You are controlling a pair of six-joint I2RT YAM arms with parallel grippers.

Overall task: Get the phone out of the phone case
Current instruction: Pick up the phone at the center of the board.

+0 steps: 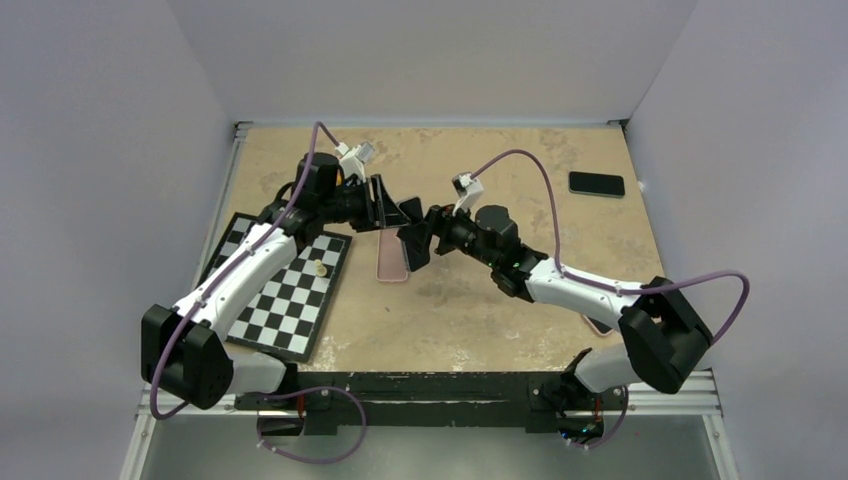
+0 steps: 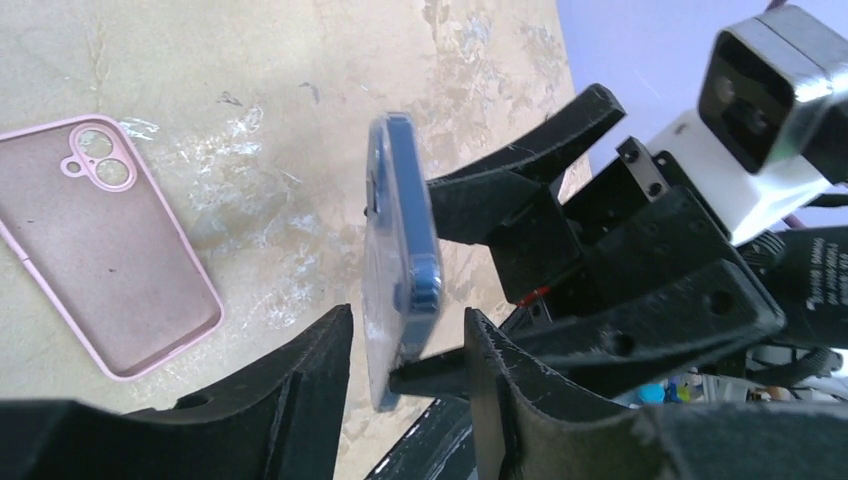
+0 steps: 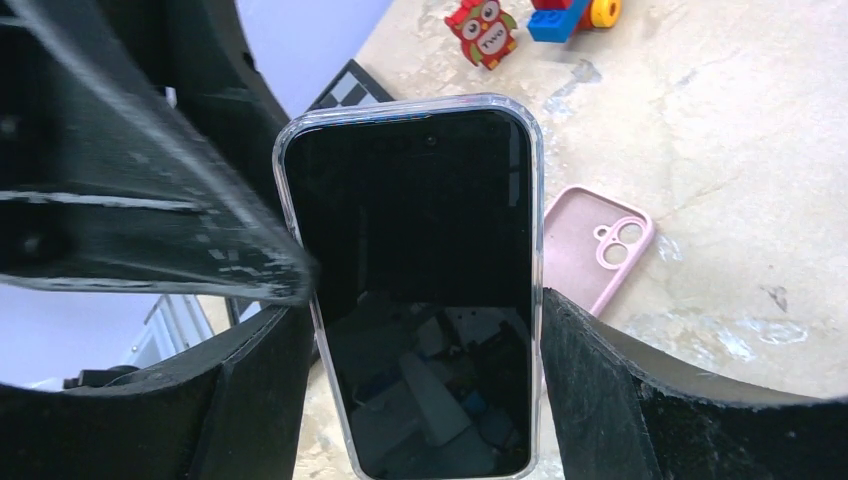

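Note:
A blue phone (image 2: pixel 420 240) in a clear phone case (image 2: pixel 378 300) is held upright above the table, where the two arms meet. Its black screen (image 3: pixel 420 260) faces the right wrist camera. My right gripper (image 3: pixel 425 330) (image 1: pixel 418 243) is shut on the cased phone, one finger against each long side. In the left wrist view the phone shows edge-on. My left gripper (image 2: pixel 405 340) (image 1: pixel 395 212) straddles one end of it, open, with a thin gap on each side. One left finger (image 3: pixel 150 230) shows blurred at the phone's left edge.
An empty pink case (image 1: pixel 392 262) (image 2: pixel 110 240) lies flat on the table below the grippers. A black phone (image 1: pixel 597 183) lies at the back right. A chessboard (image 1: pixel 285 290) with a small piece (image 1: pixel 319 267) sits on the left. An owl toy (image 3: pixel 482 30) and bricks (image 3: pixel 570 15) show beyond.

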